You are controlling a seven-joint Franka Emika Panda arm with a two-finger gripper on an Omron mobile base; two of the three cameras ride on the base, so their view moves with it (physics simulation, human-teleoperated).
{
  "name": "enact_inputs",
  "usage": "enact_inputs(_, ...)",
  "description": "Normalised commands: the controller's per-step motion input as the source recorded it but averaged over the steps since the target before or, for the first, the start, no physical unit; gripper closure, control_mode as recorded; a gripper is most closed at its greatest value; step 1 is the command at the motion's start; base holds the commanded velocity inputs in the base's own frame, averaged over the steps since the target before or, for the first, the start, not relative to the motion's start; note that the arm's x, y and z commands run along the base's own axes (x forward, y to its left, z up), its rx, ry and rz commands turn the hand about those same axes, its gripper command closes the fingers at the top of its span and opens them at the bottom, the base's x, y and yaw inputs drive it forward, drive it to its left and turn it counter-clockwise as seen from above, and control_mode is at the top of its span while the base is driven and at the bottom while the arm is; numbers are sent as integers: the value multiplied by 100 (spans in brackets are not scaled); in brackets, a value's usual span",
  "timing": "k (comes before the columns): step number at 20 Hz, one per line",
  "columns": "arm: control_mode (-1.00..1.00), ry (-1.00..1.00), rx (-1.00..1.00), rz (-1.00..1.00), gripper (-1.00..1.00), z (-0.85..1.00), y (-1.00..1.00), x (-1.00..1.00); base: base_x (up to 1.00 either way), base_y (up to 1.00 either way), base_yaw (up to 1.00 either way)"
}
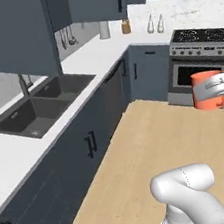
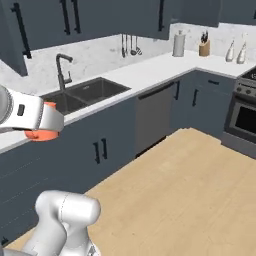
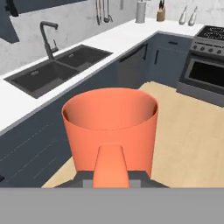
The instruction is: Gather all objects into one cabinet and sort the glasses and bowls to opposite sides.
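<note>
End effector (image 3: 111, 168) fingertips hidden (behind gripped orange-red cup (image 3: 110, 129)).

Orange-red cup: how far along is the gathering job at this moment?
Nothing visibly done: no bowls are in sight. In hand: the gripper is shut on the orange-red cup, upright in the air above the wood floor. Left: reaching an open cabinet and sorting.

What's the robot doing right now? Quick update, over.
Gripper shut on orange-red cup, cup upright, carried in the air over the wooden floor. Sink and counter alongside. Nothing blocking the cup.
</note>
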Motion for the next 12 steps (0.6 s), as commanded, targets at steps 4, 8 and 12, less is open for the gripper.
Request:
enact_inputs(4,100,0,0,0,100,0,0,0,12,-22,-73)
enact_inputs(8,100,0,0,0,100,0,0,0,41,-18,-64)
enact_inputs(12,100,0,0,0,100,0,0,0,70,-6,-51)
